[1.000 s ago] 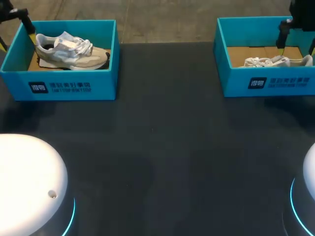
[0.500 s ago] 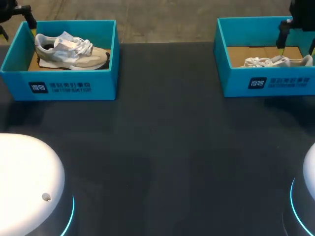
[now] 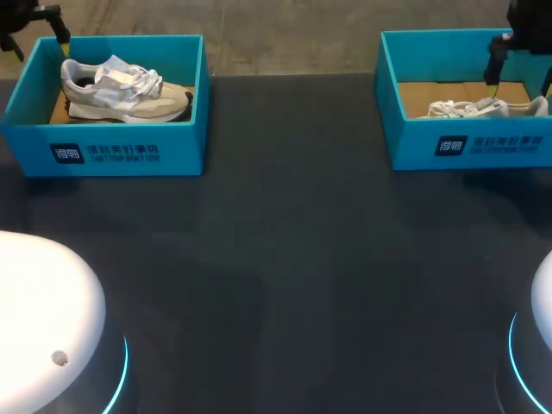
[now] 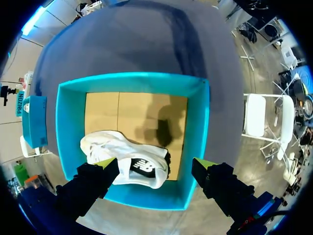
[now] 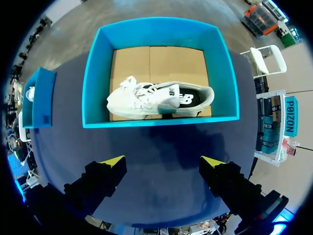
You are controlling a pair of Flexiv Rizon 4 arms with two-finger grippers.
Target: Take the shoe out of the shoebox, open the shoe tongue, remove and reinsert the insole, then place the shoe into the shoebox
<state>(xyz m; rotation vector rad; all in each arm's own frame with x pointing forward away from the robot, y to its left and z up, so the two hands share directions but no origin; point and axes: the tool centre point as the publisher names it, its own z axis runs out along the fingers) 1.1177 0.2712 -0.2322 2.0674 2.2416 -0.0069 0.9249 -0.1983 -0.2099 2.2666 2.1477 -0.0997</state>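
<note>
Dark desk [image 3: 285, 259] is carrying the shoebox [image 3: 103, 151]; left gripper [image 4: 155, 163] is hovering spread above the shoe [image 4: 115, 147]. Probably light and soft-uppered; the heel [image 3: 69, 73] is offering the firmest hold.

The table [image 3: 285, 259] is dark grey, matte and evenly lit.

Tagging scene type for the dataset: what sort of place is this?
Likely a robot test bench: dark table, left shoe in teal left shoebox, right shoe in right shoebox, left gripper and right gripper open nearby.
</note>
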